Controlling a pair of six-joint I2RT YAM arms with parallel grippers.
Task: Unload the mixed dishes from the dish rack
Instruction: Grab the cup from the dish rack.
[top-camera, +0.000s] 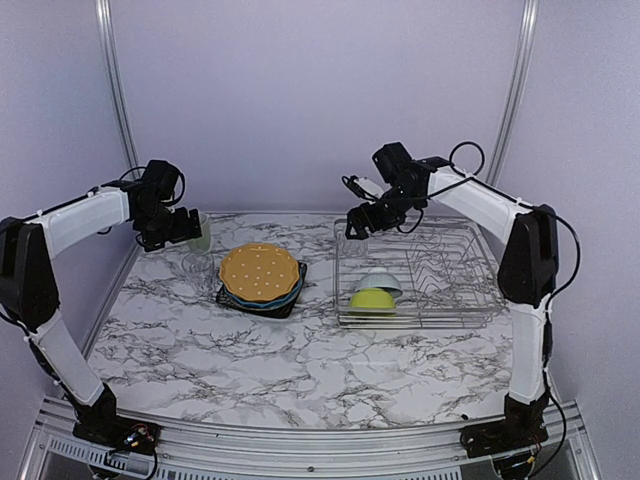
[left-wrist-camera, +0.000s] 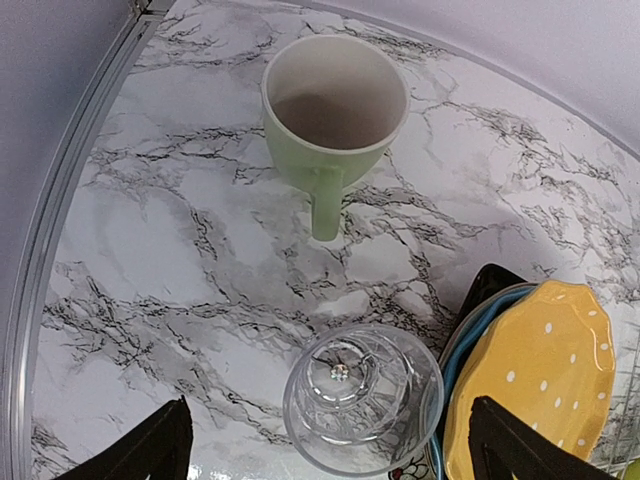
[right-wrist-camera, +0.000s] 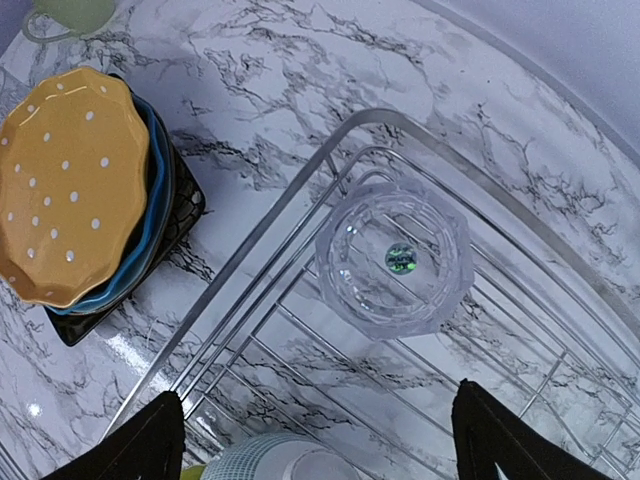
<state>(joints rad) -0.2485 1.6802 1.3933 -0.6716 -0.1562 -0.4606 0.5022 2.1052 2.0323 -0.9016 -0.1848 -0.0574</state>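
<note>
Right claw (right-wrist-camera: 320, 440), wide, hovers over the clear glass (right-wrist-camera: 395, 258) in the dish rack's (right-wrist-camera: 248, 255) far-left corner, lined up to grasp it; left claw (left-wrist-camera: 330, 445) gapes empty above the pale green mug (left-wrist-camera: 335, 100).

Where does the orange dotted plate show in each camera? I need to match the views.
Top external: orange dotted plate left of centre, just left of the dish rack.
Left wrist: the plate fills the lower right corner.
Right wrist: the plate lies at the left edge.
Shared landmark: the pale green mug, visible in all three views.
</note>
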